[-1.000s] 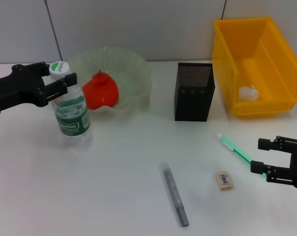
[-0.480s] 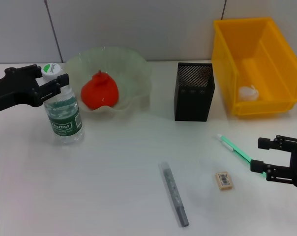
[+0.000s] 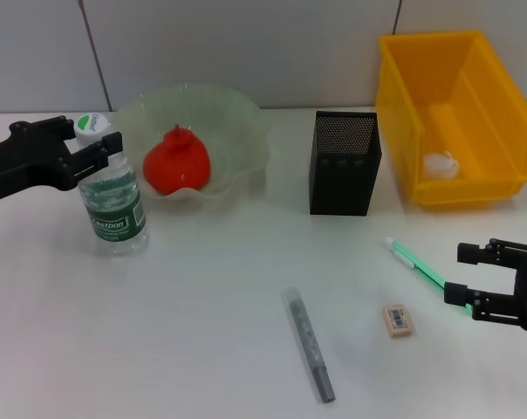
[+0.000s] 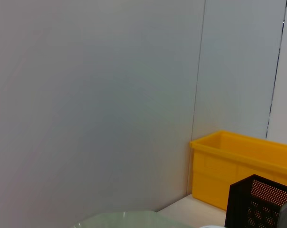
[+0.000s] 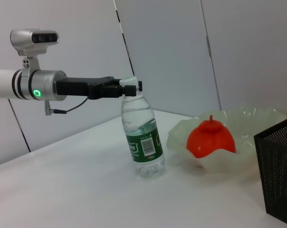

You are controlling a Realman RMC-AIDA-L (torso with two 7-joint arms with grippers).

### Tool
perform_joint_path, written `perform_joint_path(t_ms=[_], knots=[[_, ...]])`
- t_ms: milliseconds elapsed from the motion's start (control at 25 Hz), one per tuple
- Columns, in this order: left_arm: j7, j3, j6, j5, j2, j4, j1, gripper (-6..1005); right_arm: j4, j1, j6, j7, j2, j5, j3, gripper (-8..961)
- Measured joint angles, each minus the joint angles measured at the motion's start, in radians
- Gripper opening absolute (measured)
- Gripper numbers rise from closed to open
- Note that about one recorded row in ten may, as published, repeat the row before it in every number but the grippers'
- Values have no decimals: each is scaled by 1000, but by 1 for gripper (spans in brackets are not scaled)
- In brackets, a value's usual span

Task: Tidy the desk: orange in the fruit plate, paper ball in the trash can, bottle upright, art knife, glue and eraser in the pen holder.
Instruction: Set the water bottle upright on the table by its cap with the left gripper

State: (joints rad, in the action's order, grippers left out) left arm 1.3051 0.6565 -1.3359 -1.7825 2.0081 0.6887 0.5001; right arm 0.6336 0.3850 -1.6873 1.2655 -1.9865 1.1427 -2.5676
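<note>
Bottle (image 3: 112, 207) stands upright just beside the fruit plate (image 3: 237, 131), left gripper (image 3: 92, 148) clamped on its neck under the cap. If you open while pulling sideways, it may tip into the plate. Right gripper (image 3: 493, 284) sits open near the green pen (image 3: 420, 264)

Head camera looking down on desk (image 3: 202, 332), right wrist low across it, both sharing bottle (image 3: 112, 205), left wrist facing wall (image 4: 96, 95)
</note>
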Motion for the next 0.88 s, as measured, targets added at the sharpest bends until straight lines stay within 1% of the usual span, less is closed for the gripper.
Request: perform_joint_path(t_ms=[400, 480, 640, 880], knots=[[5, 0, 7, 2, 3, -2, 0, 536, 1, 0, -8, -7, 0, -2, 2, 726], [6, -9, 14, 3, 5, -23, 3, 538, 1, 0, -8, -8, 0, -2, 2, 726], [6, -29, 18, 8, 8, -27, 3, 544, 2, 0, -10, -8, 0, -3, 2, 726], [7, -26, 20, 12, 9, -28, 3, 551, 2, 0, -11, -8, 1, -3, 1, 725]])
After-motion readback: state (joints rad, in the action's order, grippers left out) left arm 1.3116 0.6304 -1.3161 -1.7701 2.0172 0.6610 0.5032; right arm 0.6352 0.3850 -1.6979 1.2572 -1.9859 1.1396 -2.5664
